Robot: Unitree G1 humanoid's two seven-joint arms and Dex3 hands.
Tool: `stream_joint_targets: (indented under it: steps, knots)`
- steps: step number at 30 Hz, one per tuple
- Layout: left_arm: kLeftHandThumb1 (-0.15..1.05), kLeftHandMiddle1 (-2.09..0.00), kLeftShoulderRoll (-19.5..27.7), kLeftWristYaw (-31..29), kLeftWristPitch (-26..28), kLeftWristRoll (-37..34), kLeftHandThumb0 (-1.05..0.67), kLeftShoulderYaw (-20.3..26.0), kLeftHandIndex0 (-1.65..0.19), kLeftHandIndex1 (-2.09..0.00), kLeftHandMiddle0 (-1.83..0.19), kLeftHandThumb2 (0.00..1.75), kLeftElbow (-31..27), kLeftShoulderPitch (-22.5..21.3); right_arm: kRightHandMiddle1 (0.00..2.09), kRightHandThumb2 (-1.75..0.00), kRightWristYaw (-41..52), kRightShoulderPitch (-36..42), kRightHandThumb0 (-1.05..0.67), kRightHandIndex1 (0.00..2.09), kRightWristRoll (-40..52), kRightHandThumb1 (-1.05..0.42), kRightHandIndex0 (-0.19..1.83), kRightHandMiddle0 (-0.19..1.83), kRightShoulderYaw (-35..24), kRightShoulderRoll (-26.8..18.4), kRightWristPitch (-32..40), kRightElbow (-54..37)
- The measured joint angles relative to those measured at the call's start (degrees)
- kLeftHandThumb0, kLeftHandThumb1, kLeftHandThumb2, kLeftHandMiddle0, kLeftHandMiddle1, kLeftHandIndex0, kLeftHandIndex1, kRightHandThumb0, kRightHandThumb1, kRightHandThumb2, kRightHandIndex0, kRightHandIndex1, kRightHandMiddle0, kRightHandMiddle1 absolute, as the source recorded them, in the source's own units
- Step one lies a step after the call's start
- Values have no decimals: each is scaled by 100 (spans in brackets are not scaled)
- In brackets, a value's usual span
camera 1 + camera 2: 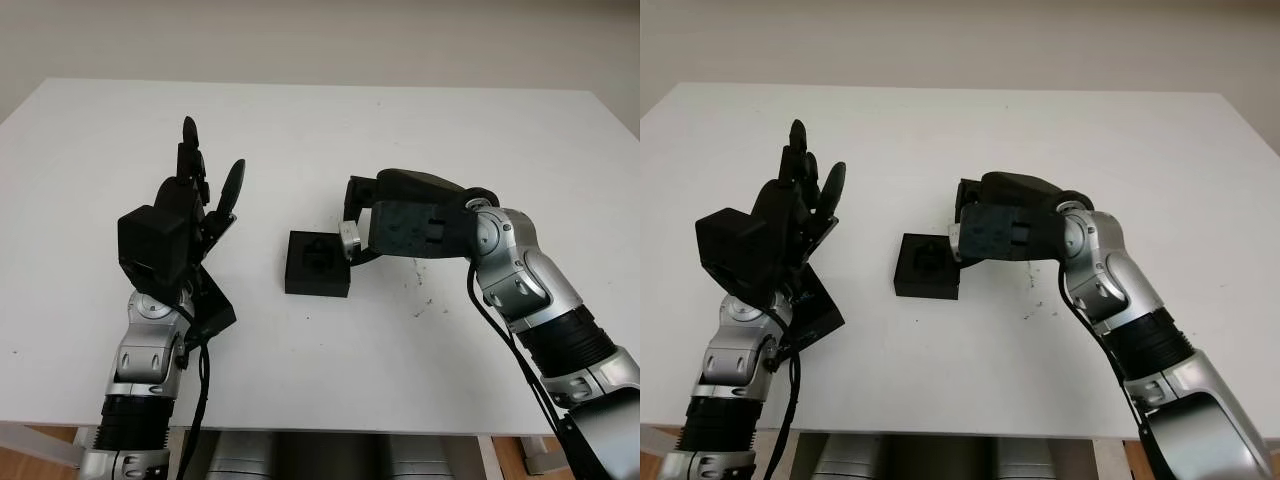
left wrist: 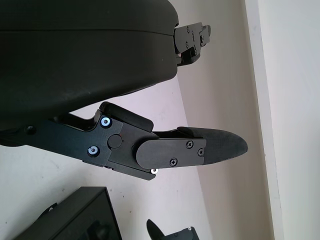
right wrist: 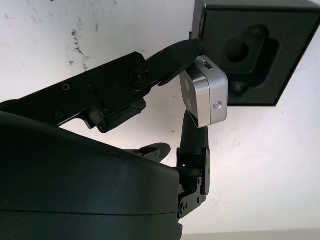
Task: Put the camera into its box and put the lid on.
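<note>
Your right hand (image 1: 352, 232) grips the camera (image 3: 206, 93) beside the open box (image 1: 318, 263) — insertion and lidding remain; left hand (image 1: 200, 195) open, raised.

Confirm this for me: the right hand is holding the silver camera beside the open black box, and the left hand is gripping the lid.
One part is wrong: the left hand grips nothing; it is open and raised over the table, as the left eye view shows. The rest holds: the right hand holds the silver camera beside the open black box.
</note>
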Motion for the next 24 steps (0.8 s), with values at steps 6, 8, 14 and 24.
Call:
stream_joint_targets:
  steps: [6,8,14,24]
  knots:
    - [105,0,0,6,-21,-8,-75,-1,19,0,19,44,1,0,176,-6,301,-158,-41,6,-146,-100,42,35,116,-85,-222,16]
    - [105,0,0,6,-31,-9,-75,-1,19,0,19,44,1,0,177,-6,445,-231,-42,6,-175,-100,43,36,176,-88,-249,16]
    - [105,0,-2,32,-30,-5,-76,-3,19,0,19,44,0,0,175,-5,594,-305,-44,6,-195,-99,42,35,239,-80,-265,9]
    - [105,0,-66,105,-31,22,-76,-34,19,0,19,44,0,0,169,-5,536,-319,-43,7,-231,-100,45,32,270,62,-249,7]
